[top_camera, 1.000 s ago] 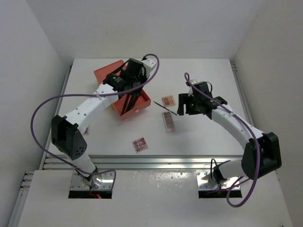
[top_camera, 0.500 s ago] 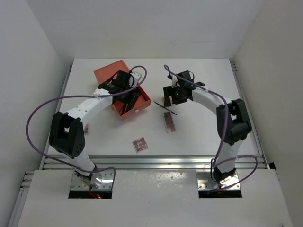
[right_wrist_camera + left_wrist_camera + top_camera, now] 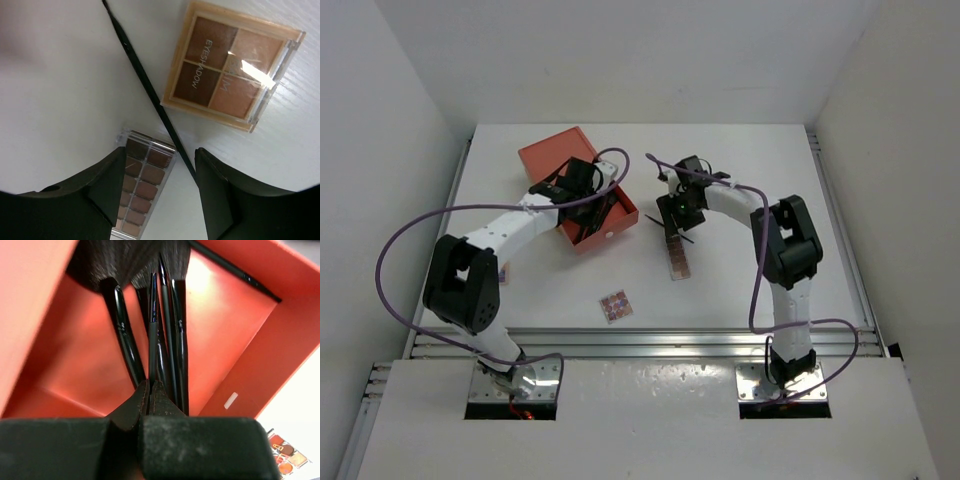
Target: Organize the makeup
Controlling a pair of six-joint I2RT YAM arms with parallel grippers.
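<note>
My left gripper (image 3: 588, 196) is down inside the orange box (image 3: 548, 157). In the left wrist view it (image 3: 151, 386) is shut on a thin dark stick (image 3: 153, 315), which hangs over the black brushes (image 3: 122, 330) on the box floor (image 3: 235, 330). My right gripper (image 3: 672, 214) hangs open low over the table. In the right wrist view its jaws (image 3: 159, 156) straddle a thin dark pencil (image 3: 145, 92) without touching it. A square four-pan eyeshadow palette (image 3: 232, 65) lies beside the pencil, and a long palette (image 3: 142, 190) (image 3: 677, 257) lies below it.
A small multicoloured palette (image 3: 615, 305) lies near the front of the table. Another palette (image 3: 285, 460) shows just outside the box corner in the left wrist view. Metal rails (image 3: 640, 342) run along the table's near edge, and white walls enclose the sides.
My right arm swung left and stretched out, bringing its open gripper over the pencil and the square palette. My left gripper drew back and sank lower into the orange box.
</note>
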